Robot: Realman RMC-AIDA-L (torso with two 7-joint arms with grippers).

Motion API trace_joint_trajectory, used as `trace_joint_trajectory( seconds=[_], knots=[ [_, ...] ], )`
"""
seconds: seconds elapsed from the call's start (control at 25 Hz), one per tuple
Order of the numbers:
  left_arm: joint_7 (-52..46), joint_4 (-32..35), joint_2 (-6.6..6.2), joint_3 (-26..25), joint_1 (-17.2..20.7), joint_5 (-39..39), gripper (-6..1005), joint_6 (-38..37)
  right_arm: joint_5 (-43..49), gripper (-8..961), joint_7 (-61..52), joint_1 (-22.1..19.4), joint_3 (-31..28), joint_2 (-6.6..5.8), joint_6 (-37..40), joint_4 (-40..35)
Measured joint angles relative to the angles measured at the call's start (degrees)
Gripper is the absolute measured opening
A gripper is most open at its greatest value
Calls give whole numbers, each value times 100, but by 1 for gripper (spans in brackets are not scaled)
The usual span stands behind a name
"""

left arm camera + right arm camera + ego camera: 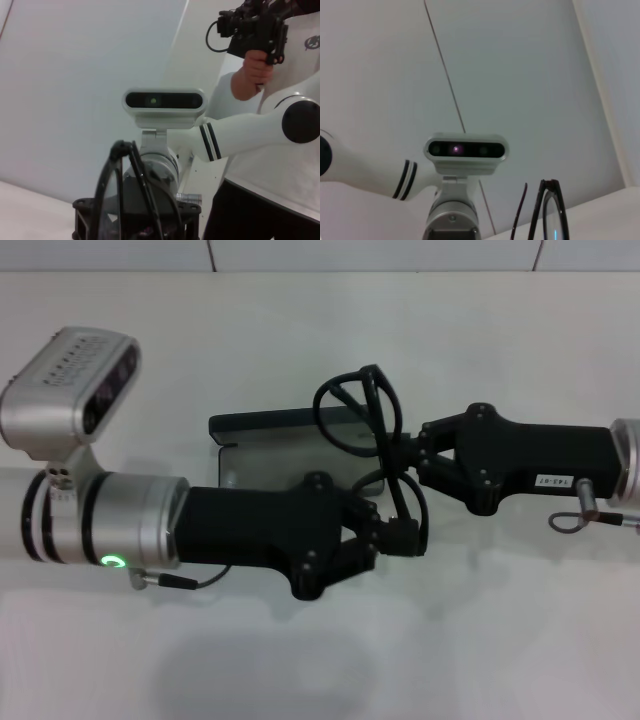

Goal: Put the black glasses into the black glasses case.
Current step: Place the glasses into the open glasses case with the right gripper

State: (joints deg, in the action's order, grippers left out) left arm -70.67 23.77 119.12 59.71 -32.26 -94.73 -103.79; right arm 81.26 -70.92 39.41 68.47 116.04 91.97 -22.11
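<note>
Nearest me, my left gripper [398,530] clamps one temple of the black glasses [372,430]. My right gripper [408,455] grips the frame above the open black glasses case [265,445].

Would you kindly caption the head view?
Both tools, left and right, grip thin black-framed glasses above open rectangular black case.

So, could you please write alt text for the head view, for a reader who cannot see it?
Two black robot pincers meet over a white table, both at the black glasses, which are held up above the open black glasses case. The left pincer reaches in from the left and the right pincer from the right.
</note>
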Motion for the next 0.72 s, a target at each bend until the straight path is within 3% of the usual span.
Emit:
trace_joint_trajectory(
  seconds=[0.4,0.72],
  knots=[
    [42,410,-185,-711,535,-51,-1,-53,137,68,-13,-418,57,-46,-462,-943],
    [54,563,-343,-1013,917,-60,-1,23,1579,69,-814,-493,89,-32,-715,-2696]
  ],
)
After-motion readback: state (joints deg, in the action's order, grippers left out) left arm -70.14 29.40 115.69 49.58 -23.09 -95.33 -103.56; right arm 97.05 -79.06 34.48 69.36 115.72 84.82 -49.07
